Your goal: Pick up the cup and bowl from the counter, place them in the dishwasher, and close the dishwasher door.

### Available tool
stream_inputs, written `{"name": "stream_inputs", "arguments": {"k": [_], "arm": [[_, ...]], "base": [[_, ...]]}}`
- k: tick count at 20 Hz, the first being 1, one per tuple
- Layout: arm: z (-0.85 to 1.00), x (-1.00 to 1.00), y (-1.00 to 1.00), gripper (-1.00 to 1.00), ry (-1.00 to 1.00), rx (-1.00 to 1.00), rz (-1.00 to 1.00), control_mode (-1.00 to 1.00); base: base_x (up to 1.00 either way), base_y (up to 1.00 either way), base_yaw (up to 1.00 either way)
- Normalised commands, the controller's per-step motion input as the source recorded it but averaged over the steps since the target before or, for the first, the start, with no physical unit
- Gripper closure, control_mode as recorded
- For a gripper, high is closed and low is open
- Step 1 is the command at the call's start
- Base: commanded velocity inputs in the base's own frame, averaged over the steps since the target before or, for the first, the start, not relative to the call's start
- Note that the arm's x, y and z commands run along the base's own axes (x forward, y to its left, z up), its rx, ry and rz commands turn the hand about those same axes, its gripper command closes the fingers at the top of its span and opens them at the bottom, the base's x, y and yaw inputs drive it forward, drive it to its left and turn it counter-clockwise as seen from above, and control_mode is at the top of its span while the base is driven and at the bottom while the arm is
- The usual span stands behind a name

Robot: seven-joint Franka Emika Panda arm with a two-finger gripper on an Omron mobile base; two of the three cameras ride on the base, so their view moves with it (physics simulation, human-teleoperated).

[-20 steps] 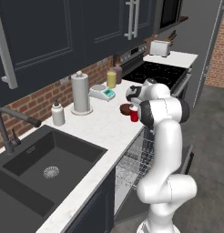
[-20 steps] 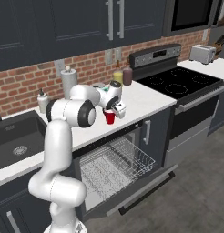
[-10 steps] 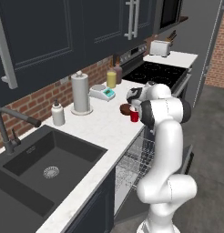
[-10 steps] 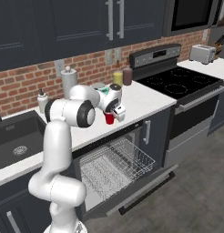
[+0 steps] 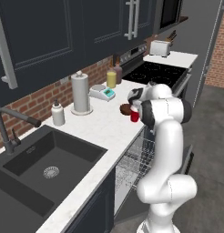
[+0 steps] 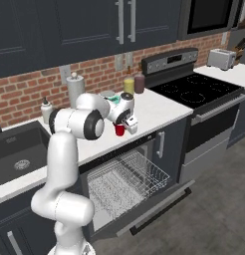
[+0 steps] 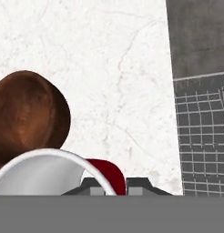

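gripper [image 6: 125, 125]: over counter edge, right at cup; spread or pinched: can't tell, tips barely peek in hand view, rest blocked by white body
cup [image 6: 119, 130]: red, directly at/under gripper; on counter or already lifted: can't tell; in hand view just a red sliver [image 7: 107, 175] beside the tips
bowl [image 7: 27, 116]: brown, on counter just beside cup, off to one side of gripper, on the far side from the rack; part cut by frame edge in hand view; in left base view a dark bit [image 5: 125, 108] next to arm
counter [image 7: 118, 68]: white marble, under and ahead of gripper; edge runs close by gripper
dishwasher [image 6: 125, 183]: below gripper, past counter edge; rack pulled out, looks empty
dishwasher door [image 6: 159, 206]: dropped open, below rack
progress: early; judging by layout, cup pick in hand, nothing in rack yet
left to do: cup into rack, bowl pick + place, shut door
hidden: fingertips-to-cup contact not visible in any view; arm covers top of cup in left base view
hard to tell: cup height off counter; back part of rack under counter out of sight
other: yellow bottle [image 6: 128, 85] + stove [image 6: 196, 94] well away from gripper, not involved
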Motion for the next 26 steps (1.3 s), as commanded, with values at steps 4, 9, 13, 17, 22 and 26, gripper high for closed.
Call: {"name": "stream_inputs", "arguments": {"k": [4,9,13,17,22,26], "arm": [[0.16,-0.63,-0.25,1.00,0.00,0.05,-0.04,-1.00],[0.36,-1.00,-0.57,1.00,-0.04,0.08,-0.05,-1.00],[0.15,-1.00,-0.91,1.00,-0.05,0.08,-0.06,-1.00],[-0.02,-1.00,-0.96,1.00,-0.02,0.05,-0.05,-1.00],[-0.38,-0.97,-0.74,1.00,0.00,0.03,-0.03,-1.00],[-0.68,-0.49,-0.45,1.00,0.00,0.08,-0.01,-1.00]], "base": [[0.00,0.00,0.00],[0.00,0.00,0.00],[0.00,0.00,0.00],[0.00,0.00,0.00],[0.00,0.00,0.00],[0.00,0.00,0.00]]}}
